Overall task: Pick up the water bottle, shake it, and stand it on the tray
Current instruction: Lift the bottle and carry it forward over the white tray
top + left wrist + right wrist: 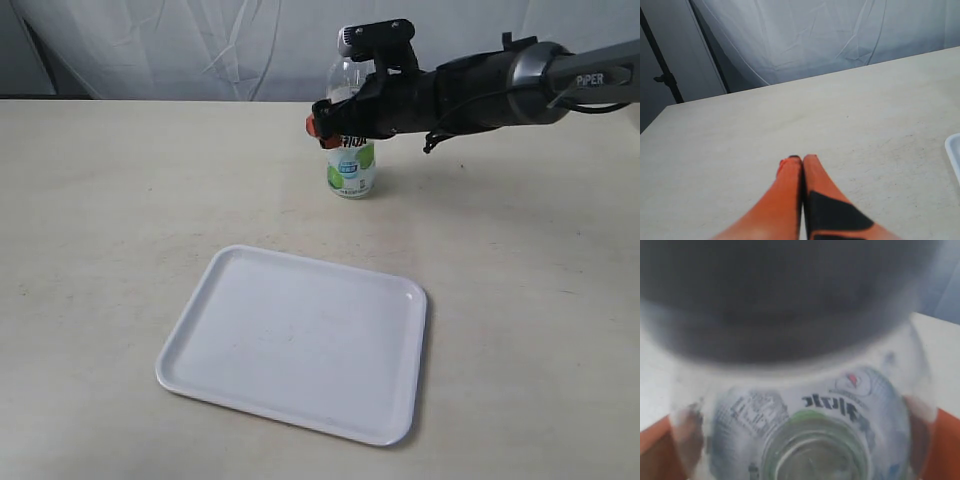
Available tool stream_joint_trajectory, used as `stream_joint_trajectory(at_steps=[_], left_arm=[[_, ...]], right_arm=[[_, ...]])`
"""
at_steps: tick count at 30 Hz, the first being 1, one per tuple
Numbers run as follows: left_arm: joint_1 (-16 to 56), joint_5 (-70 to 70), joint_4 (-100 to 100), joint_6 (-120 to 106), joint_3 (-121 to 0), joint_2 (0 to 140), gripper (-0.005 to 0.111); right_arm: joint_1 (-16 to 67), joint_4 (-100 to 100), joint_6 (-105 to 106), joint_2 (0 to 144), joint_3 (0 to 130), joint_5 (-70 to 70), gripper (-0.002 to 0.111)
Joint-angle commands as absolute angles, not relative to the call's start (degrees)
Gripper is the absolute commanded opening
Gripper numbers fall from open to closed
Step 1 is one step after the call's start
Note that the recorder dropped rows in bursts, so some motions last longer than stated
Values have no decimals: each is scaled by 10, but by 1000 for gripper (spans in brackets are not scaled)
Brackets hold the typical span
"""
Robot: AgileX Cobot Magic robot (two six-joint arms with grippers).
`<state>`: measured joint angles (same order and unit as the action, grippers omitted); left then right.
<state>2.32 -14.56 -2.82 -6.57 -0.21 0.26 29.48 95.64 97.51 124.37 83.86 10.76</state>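
Note:
The water bottle stands upright at the far middle of the table, its lime label showing below my right gripper. That gripper reaches in from the right and is shut on the bottle's upper body. Whether the base rests on the table or hangs just above it is unclear. In the right wrist view the bottle fills the frame, and the orange fingers press on both its sides. The white tray lies flat nearer the front, apart from the bottle. My left gripper is shut on nothing, low over bare table.
A white cloth backdrop hangs behind the table's far edge. One edge of the tray shows in the left wrist view. A dark stand rises beyond the table's corner there.

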Motion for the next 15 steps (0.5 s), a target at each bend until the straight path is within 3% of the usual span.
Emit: stream_joint_trajectory(at_steps=[1,4,6,7,12,15], left_arm=[[23,-139,-27,-65,0,0,0],[23,-139,-27,-65,0,0,0],[23,-139,-27,-65,0,0,0],[23,-139,-27,-65,0,0,0],[23,-139,-27,-65,0,0,0],[23,-139,-27,-65,0,0,0]], right_arm=[[295,967,979,1249,844,104,97],[295,967,978,1249,844,110,58],[295,967,967,1249,843,138,15],[295,967,962,1249,843,152,0],[295,947,876,1239,843,182,-1],[298,710,675,1189,843,246,-1]])
